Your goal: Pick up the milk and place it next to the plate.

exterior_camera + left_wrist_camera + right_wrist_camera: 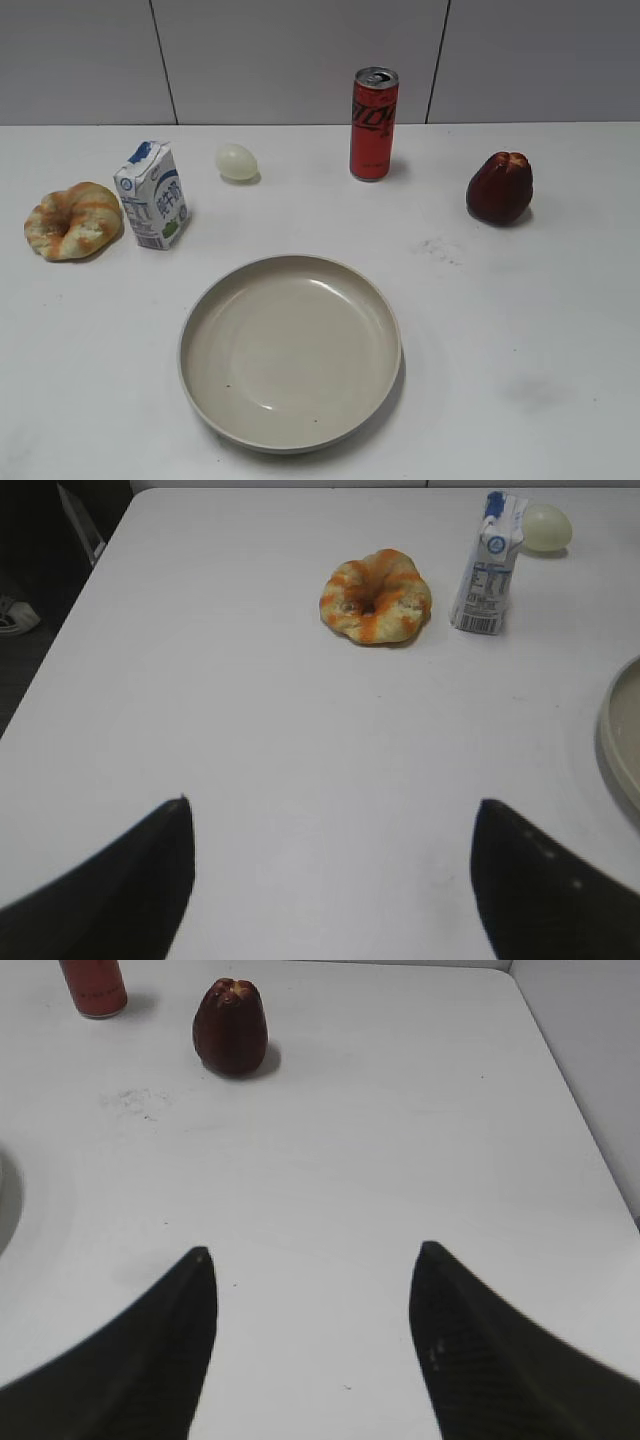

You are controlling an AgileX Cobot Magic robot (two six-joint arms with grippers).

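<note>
The milk (153, 196), a small white carton with a blue top, stands upright at the left of the table, next to a croissant. It also shows in the left wrist view (488, 564), far ahead and to the right. The beige plate (290, 435) lies in front of it at the centre; its rim shows in the left wrist view (612, 742). My left gripper (330, 805) is open and empty over bare table, well short of the milk. My right gripper (312, 1252) is open and empty over bare table. Neither gripper shows in the exterior view.
A croissant (73, 221) lies left of the milk. A pale egg (237, 161) lies behind it. A tall red soda can (374, 124) stands at the back centre. A dark red fruit (500, 187) sits at the right. The table's left edge (75, 605) and right edge (575, 1090) show.
</note>
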